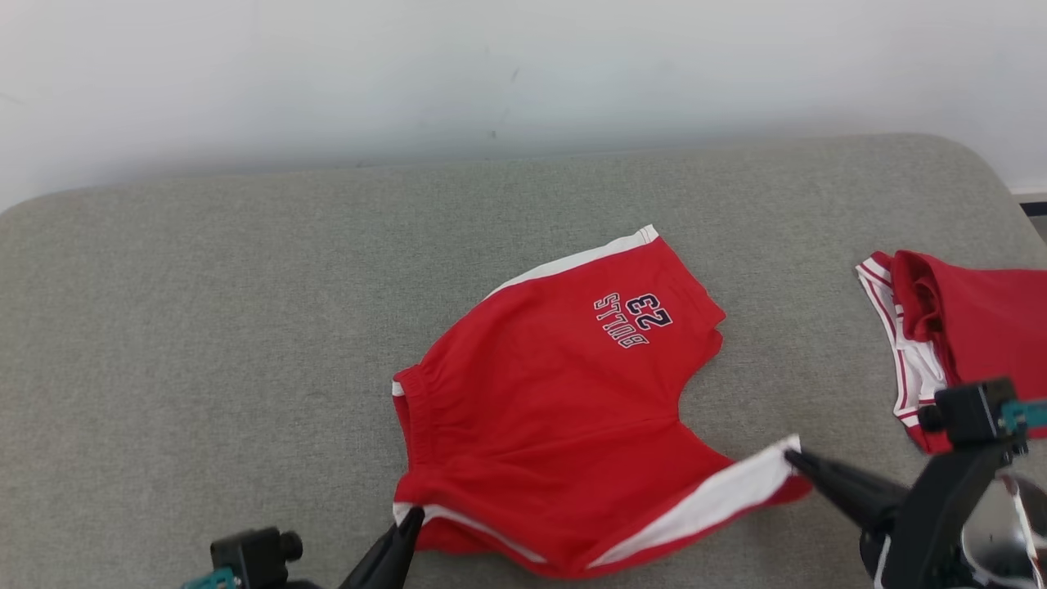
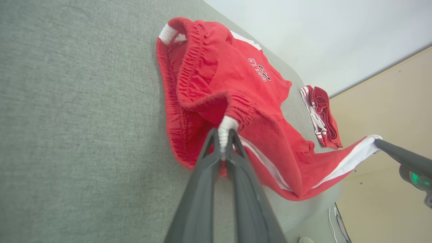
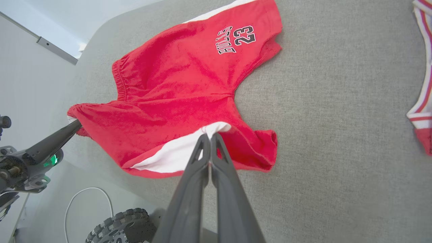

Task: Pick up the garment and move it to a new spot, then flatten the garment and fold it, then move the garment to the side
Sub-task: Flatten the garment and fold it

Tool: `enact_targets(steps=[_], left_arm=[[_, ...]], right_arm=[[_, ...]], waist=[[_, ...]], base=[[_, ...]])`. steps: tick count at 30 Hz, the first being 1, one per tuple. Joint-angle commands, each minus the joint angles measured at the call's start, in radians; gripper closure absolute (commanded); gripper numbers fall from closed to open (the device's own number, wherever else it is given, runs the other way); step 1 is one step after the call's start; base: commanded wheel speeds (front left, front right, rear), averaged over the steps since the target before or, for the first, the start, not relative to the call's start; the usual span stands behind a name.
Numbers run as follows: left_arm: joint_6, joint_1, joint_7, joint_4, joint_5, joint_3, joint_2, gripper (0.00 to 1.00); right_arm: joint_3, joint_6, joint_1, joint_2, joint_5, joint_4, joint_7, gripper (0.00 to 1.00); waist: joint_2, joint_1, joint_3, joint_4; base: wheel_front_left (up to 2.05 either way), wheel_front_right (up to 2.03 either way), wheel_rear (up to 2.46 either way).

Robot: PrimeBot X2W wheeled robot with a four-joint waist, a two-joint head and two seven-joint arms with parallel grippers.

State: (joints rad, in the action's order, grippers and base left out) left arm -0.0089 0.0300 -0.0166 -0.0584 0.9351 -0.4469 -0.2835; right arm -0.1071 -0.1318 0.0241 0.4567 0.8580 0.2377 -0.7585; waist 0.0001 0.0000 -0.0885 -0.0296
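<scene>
The garment point(image 1: 548, 393) is a pair of red shorts with white side stripes and "BULLS 23" print, spread on the grey cushion point(image 1: 245, 327). My left gripper point(image 1: 411, 517) is shut on its near waistband corner; the left wrist view shows the white trim pinched at my left gripper point(image 2: 223, 133). My right gripper point(image 1: 793, 460) is shut on the white-striped leg hem, seen close in its wrist view as the right gripper point(image 3: 210, 136) pinching the garment point(image 3: 175, 84). The near edge hangs lifted between both grippers; the far leg lies flat.
A second red and white garment point(image 1: 957, 335) lies at the cushion's right edge, also seen as the second garment point(image 2: 320, 114). A white wall point(image 1: 491, 65) runs behind. A cable and a tyre point(image 3: 125, 226) lie on the floor below the near edge.
</scene>
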Motion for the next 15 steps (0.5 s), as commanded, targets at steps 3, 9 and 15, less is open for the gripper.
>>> enact_targets(steps=[3, 9, 15], left_arm=[[0.006, 0.05, 0.013, -0.005, 0.018, 0.008, 0.018, 1.0], [0.035, 0.184, 0.016, -0.052, 0.022, 0.03, 0.071, 1.0], [0.079, 0.312, -0.013, -0.15, 0.006, 0.049, 0.125, 1.0]], right_arm=[[-0.012, 0.002, 0.097, -0.002, -0.042, -0.045, 0.053, 1.0], [-0.097, 0.002, 0.347, 0.005, -0.158, -0.259, 0.233, 1.0], [-0.167, 0.002, 0.522, -0.006, -0.219, -0.475, 0.316, 1.0]], waist=[[-0.0001, 0.0, -0.006, 0.01], [-0.0001, 0.0, -0.044, 0.042], [-0.0001, 0.0, -0.099, 0.073]], base=[[0.0, 0.0, 0.0], [0.0, 0.0, 0.0], [0.0, 0.0, 0.0]])
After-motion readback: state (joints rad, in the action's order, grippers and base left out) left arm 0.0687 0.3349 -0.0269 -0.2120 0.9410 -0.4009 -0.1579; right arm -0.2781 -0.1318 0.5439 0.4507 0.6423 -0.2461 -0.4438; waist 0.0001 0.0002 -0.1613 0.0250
